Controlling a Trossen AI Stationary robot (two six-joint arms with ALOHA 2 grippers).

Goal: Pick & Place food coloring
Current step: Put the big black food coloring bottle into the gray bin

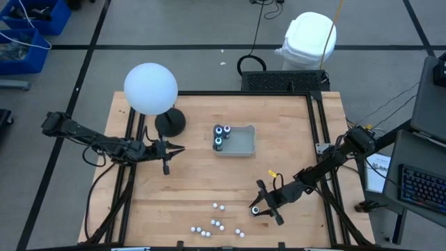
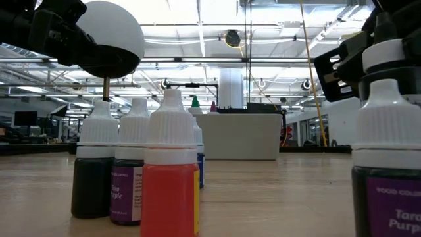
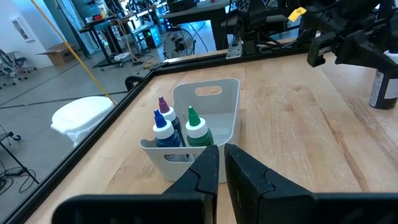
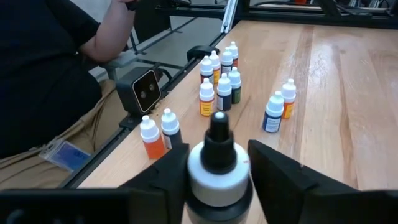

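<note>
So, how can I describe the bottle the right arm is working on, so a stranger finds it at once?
Start from the grey tray at the table's middle and follow the right arm toward the near edge. Between the right end effector fingers stands one bottle. Unlike the loose vials beside it, its cap is black above a white collar.

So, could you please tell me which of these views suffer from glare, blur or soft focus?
High view: the white globe lamp is blown out and featureless. Low view: the nearest bottles, like the orange food coloring bottle, are soft, and the ceiling lights glare. Right wrist view: the bottle between the right gripper fingers is blurred, while the farther bottles stay sharp.
</note>
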